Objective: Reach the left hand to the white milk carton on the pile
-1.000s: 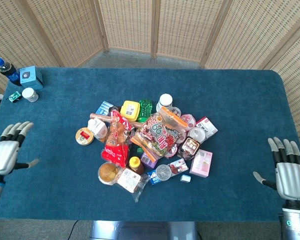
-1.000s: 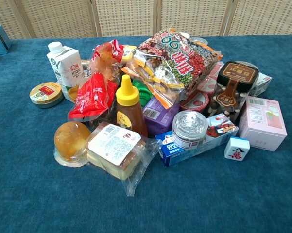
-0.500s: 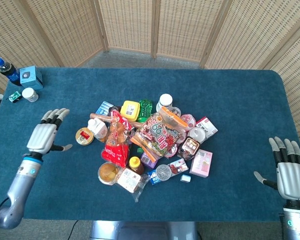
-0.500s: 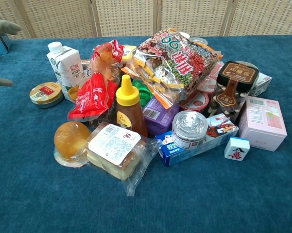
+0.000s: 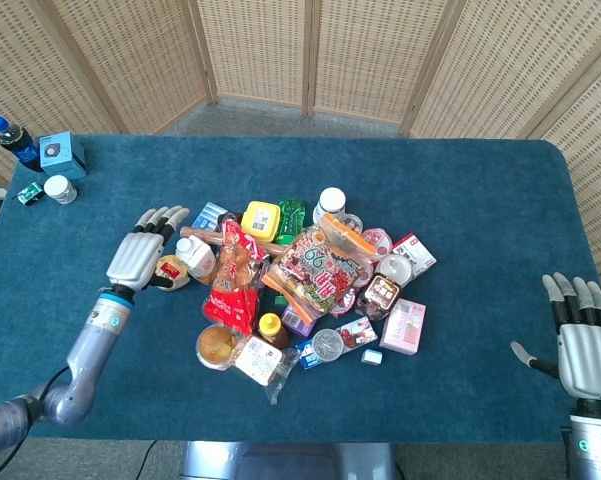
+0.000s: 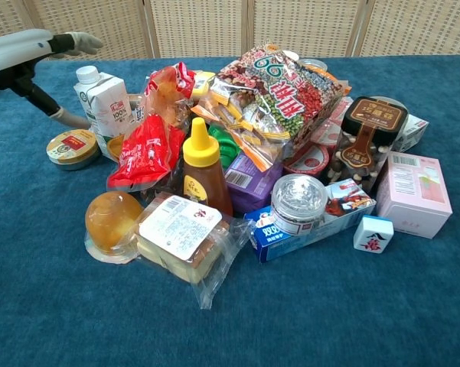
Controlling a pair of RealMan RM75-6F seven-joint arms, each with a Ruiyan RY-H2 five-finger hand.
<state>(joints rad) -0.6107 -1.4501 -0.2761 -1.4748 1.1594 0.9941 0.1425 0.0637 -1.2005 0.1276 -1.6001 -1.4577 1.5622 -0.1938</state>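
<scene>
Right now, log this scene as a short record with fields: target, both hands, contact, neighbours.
target: white milk carton, upright at the pile's left edge
left hand: open, fingers spread, just left of the carton
right hand: open, far from the pile, holding nothing
contact: cannot tell whether the left hand touches the carton
neighbours: round tin beside the carton, red snack bag on its other side
</scene>
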